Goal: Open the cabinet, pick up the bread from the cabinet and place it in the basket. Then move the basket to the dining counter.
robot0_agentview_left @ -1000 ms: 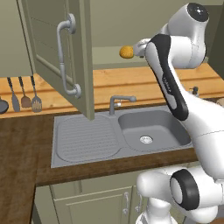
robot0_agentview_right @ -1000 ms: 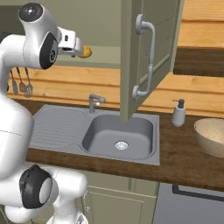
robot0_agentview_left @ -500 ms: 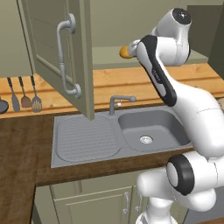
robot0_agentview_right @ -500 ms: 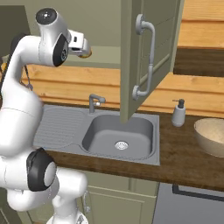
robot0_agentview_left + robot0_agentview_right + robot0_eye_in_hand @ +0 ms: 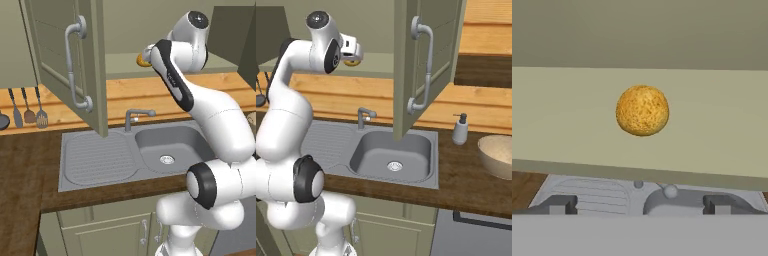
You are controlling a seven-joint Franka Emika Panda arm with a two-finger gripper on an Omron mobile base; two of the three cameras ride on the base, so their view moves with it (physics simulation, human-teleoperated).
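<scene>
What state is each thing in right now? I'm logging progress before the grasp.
cabinet: doors swung open.
bread: lying on the cabinet shelf, untouched.
gripper: open, facing the bread, not yet around it.
basket: on the worktop right of the sink, nothing seen inside.
tap: no water running.
soap dispenser: upright beside the sink.

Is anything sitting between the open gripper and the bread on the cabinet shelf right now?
Nothing visible. In the hand view the bread sits alone on the bare cabinet shelf, straight ahead of the open gripper.
</scene>
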